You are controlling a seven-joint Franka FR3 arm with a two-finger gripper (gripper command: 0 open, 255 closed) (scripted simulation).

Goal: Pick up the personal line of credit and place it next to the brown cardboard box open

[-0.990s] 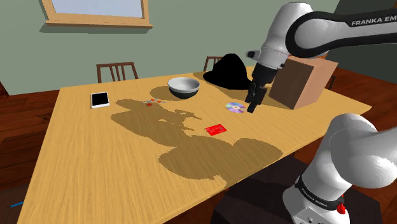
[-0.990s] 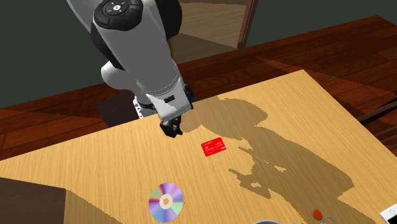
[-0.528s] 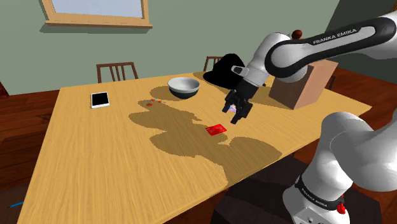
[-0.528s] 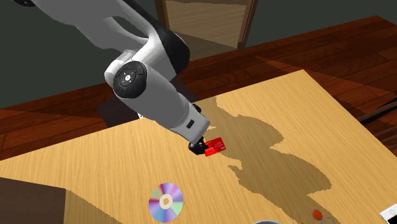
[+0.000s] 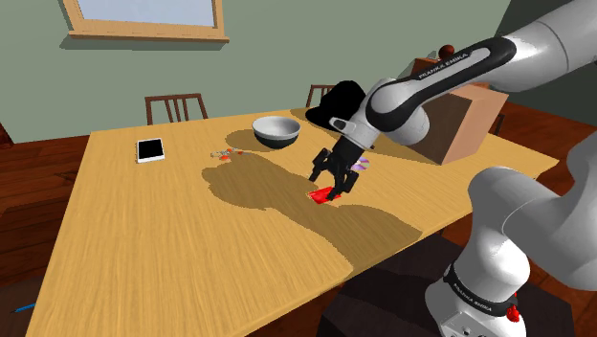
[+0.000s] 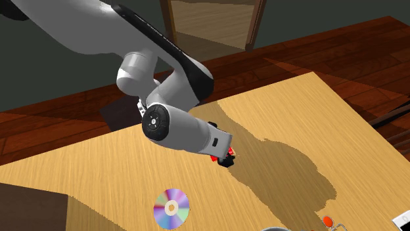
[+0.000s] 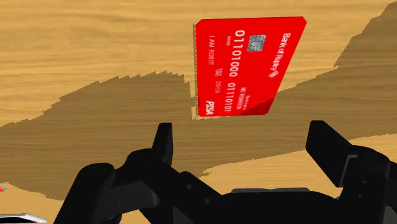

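Observation:
A red bank card lies flat on the wooden table, just ahead of my open gripper. Its two black fingers stand wide apart, and neither touches the card. In the shoulder view the gripper hangs low right over the card. From the second exterior view the hand covers most of the card. The brown cardboard box stands at the shoulder view's right, well away from the card.
A grey bowl and a black hat sit beyond the card. A shiny disc lies between card and box. A white tablet is at the far left. Chairs stand behind the table.
The gripper has swung from beside the box, over the disc, down and to the shoulder view's left. It now hovers right over the red card, fingers open.

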